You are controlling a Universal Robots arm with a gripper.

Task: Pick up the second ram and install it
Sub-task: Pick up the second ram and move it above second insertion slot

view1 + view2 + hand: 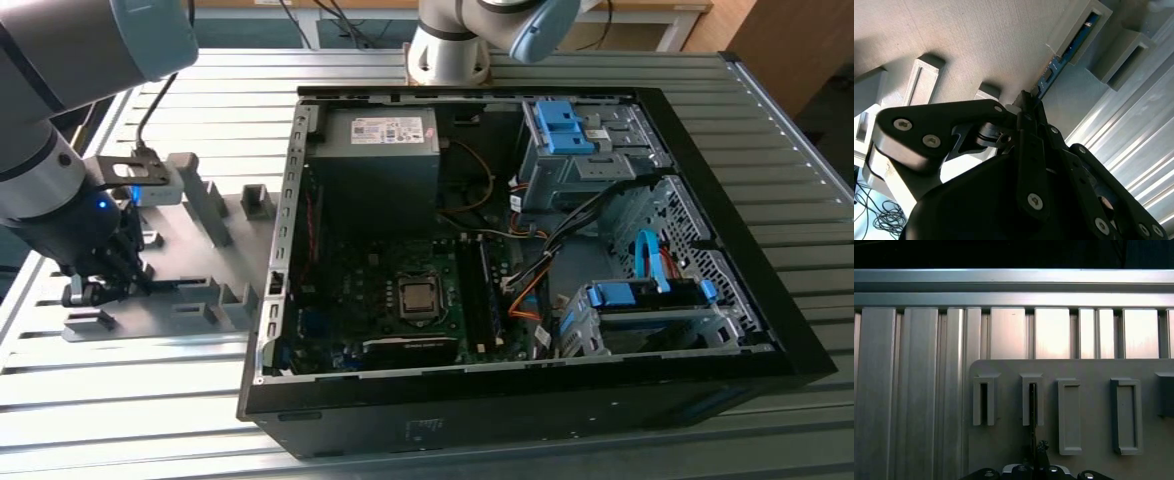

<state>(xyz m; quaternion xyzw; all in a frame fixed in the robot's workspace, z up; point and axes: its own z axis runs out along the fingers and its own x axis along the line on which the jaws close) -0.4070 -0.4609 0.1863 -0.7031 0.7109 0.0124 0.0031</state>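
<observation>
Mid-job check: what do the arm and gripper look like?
The arm is silver-grey tubing with pale blue joint caps, a black cable and a small blue light near its wrist. The gripper is matte black linked plates with silver screw heads.

One open computer case (534,410) lies on the worktop (134,420), with one power supply (380,150) and two blue drive-bay clips (561,125) inside. One grey fixture plate (1094,415) beside it carries one ram stick (1054,70).
</observation>
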